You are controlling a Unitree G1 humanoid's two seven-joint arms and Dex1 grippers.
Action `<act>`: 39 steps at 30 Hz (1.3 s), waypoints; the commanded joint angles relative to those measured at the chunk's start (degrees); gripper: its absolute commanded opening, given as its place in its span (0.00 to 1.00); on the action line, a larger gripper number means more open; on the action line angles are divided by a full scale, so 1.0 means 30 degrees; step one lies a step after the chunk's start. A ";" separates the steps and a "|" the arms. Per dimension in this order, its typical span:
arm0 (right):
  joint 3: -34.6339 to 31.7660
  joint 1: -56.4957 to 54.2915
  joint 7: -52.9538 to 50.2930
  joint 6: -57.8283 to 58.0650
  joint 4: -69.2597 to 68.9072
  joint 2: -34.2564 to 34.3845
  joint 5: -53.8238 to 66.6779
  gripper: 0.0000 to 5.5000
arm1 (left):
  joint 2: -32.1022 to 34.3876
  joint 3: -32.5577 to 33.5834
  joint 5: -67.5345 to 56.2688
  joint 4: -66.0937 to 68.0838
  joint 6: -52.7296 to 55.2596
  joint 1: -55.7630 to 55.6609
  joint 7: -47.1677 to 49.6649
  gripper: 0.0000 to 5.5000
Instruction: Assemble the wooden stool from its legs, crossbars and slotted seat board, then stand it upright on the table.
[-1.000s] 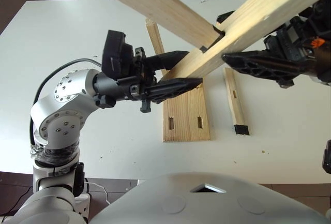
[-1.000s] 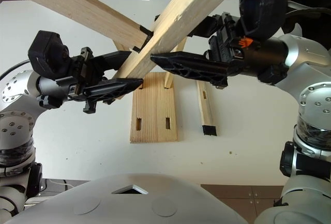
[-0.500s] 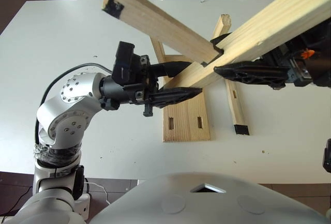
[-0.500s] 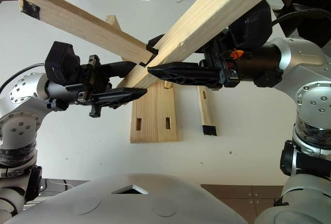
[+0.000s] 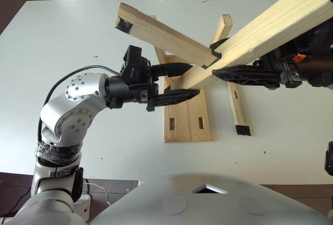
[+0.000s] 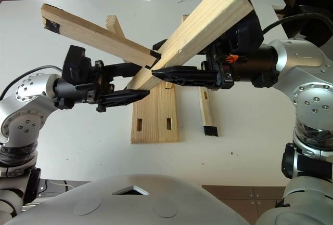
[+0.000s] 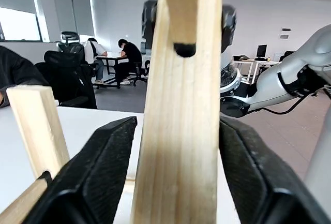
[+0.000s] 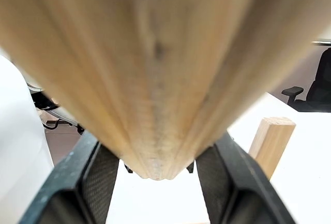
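Board: seat board (image 5: pixel 188 123) flat on the bench (image 5: pixel 73 43), near two slots unfilled.
Grippers: left gripper (image 5: pixel 193 80) and right gripper (image 6: pixel 155 60) each pinch the crossed legs (image 5: pixel 244 27) above the board.
Change: legs have sunk toward the board; slotting in looks next.

Both arms raised inward, left gripper (image 5: pixel 191 81) and right gripper (image 5: pixel 215 58) tip-to-tip, each tight on the leg frame (image 5: pixel 270 20).

The wide leg (image 6: pixel 208 20) hides the far end of the slotted seat board (image 6: pixel 154 123) and is a blur at my right wrist.
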 commanded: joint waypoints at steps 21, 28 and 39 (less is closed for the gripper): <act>-0.1203 0.8008 0.4238 -0.3627 -0.2011 -0.2709 -0.7620 0.37 | 0.2747 0.0885 0.7548 0.4837 -0.5652 0.6742 -0.2556 0.62; 0.0631 0.9076 0.4128 -0.5939 -0.2545 -0.1787 -1.0299 0.37 | 0.2686 0.0649 0.7860 0.5488 -0.5917 0.6345 -0.3091 0.62; 0.1543 1.0335 0.4789 -0.7096 -0.1676 -0.2175 -1.1997 0.37 | 0.2542 0.0741 0.7667 0.5647 -0.5777 0.6101 -0.3367 0.62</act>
